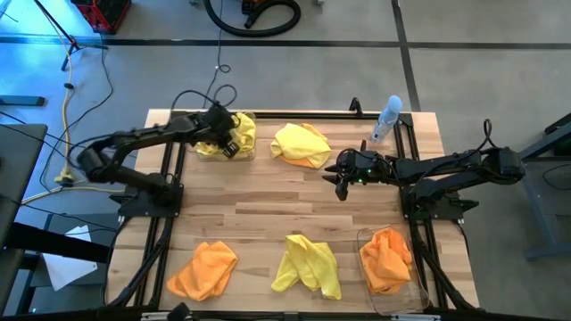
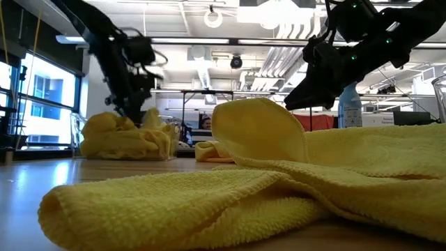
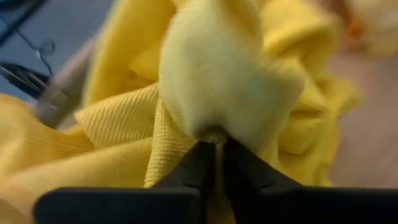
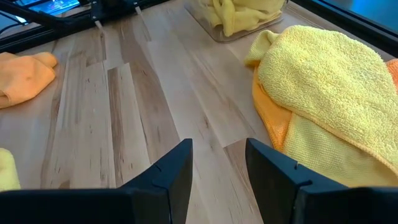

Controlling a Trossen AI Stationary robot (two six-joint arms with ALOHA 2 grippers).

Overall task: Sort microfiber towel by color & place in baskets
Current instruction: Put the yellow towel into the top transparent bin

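My left hand [image 1: 228, 143] sits over the basket [image 1: 203, 153] at the table's far left corner, its fingers [image 3: 208, 163] pinching a yellow towel [image 3: 230, 81].

The fingers look nearly closed on a fold of that cloth, though up close I cannot be sure how firm the grip is. My right hand [image 4: 219, 163] hovers over bare wood near the table's middle, its fingers apart and holding nothing, just beside a yellow towel lying on an orange one [image 1: 301, 144] at the far edge. An orange towel [image 1: 203, 269] and another yellow one [image 1: 309, 265] lie at the near edge, and a second basket [image 1: 412, 295] in the near right corner holds an orange cloth [image 1: 386, 259].
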